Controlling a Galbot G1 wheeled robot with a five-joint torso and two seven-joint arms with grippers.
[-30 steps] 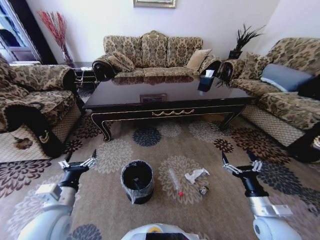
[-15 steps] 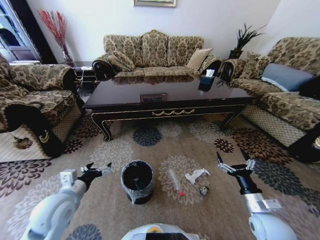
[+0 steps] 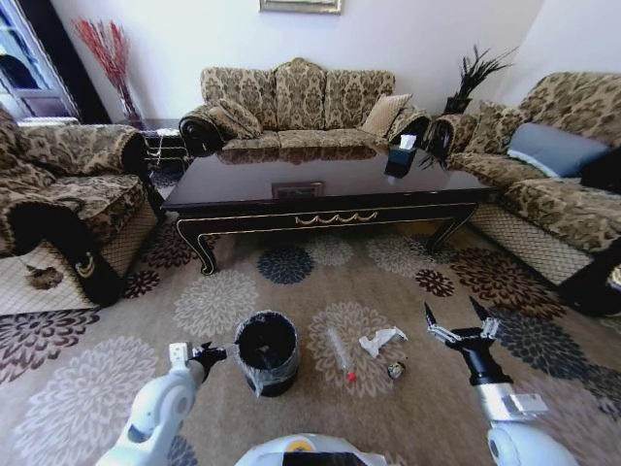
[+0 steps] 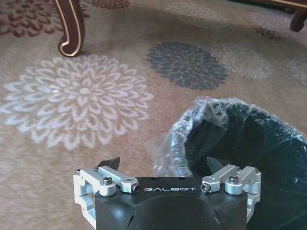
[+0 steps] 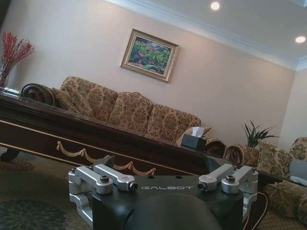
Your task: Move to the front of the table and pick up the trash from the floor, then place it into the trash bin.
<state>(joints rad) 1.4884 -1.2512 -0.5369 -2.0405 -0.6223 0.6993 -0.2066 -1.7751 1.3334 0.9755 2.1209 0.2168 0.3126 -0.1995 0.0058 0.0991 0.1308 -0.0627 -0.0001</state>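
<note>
Since a second ago your left arm has swung in from well left of the trash bin, so the left gripper now sits just beside the bin's left rim; the right gripper has hardly shifted.

The trash lies on the carpet between bin and right gripper — clear bottle nearest the bin, its long axis running toward you with the red cap at the near end; white paper scrap just right of it; the wrapper bit close below the scrap. From the right gripper all three lie to its left and lower down, the scrap closest. From the left gripper they lie beyond the bin, so your right arm looks the nearer for the pick.

Both grippers stand spread wide and hold nothing — the left wrist view looks down at the bag-lined bin mouth, the right wrist view at the table apron.
</note>
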